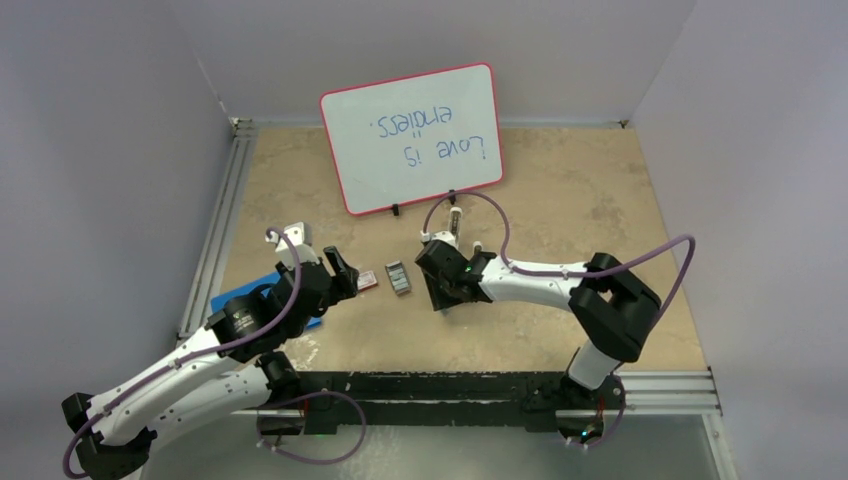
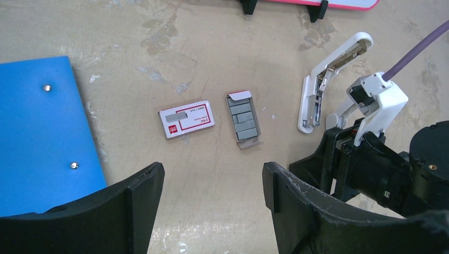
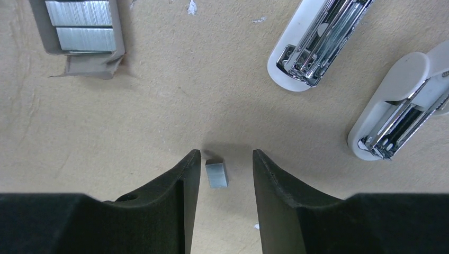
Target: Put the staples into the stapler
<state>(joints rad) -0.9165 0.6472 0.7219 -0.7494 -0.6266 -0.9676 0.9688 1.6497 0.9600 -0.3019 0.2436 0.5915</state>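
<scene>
A short silvery block of staples (image 3: 216, 174) lies on the table between the fingers of my right gripper (image 3: 226, 156). The jaws stand apart; the block is close to the left finger and held by neither. More staples (image 3: 84, 26) fill a grey tray (image 2: 255, 114) to the left. The white stapler (image 2: 328, 79) lies swung open in a V, with its metal channel (image 3: 323, 32) showing. My left gripper (image 2: 213, 172) hangs open and empty above bare table, short of the red and white staple box (image 2: 186, 118).
A blue pad (image 2: 37, 132) lies on the left of the table. A pink-framed whiteboard (image 1: 410, 135) stands at the back on black feet. Grey walls close in the table on three sides.
</scene>
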